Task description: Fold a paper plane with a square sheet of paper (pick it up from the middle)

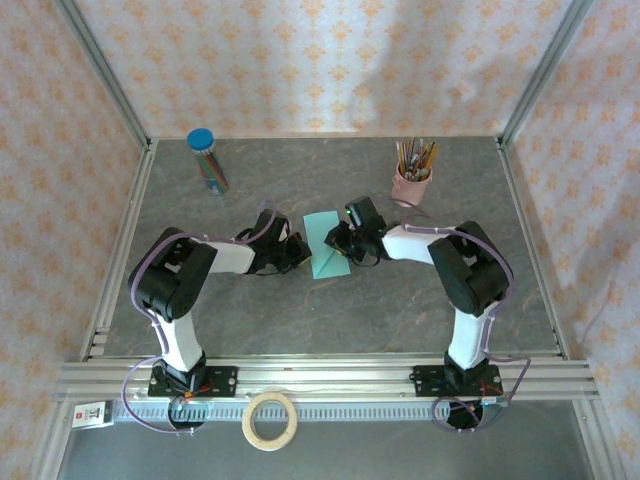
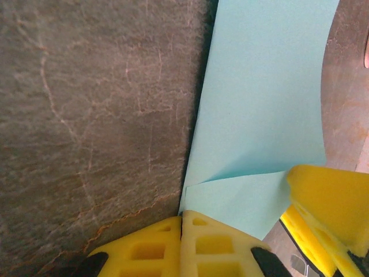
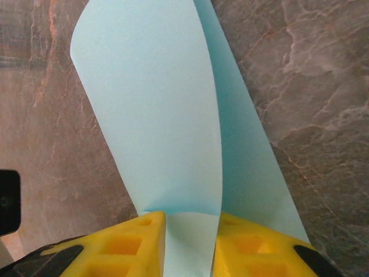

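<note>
The paper [image 1: 322,250] is lying at the middle of the counter [image 1: 400,310], between the two sets of jaws, partly folded and not yet a plane. The right jaws are closing on a flap of it. In the right wrist view the paper [image 3: 155,115] is curling up and over from between the two yellow pads, with a second layer lying flat on the counter beneath. The left jaws are pressing together right at the paper's [image 2: 265,104] left edge, where a crease is showing. I cannot tell whether they are nipping that edge. One pad [image 2: 328,208] of the right jaws is showing at the paper's lower right corner.

At the far left of the counter a clear tube [image 1: 208,162] with a blue cap is holding coloured sticks. At the far right a pink cup [image 1: 410,186] is holding a bunch of pencils [image 1: 415,155] standing upright. A tape roll [image 1: 248,420] is lying flat by the bases.
</note>
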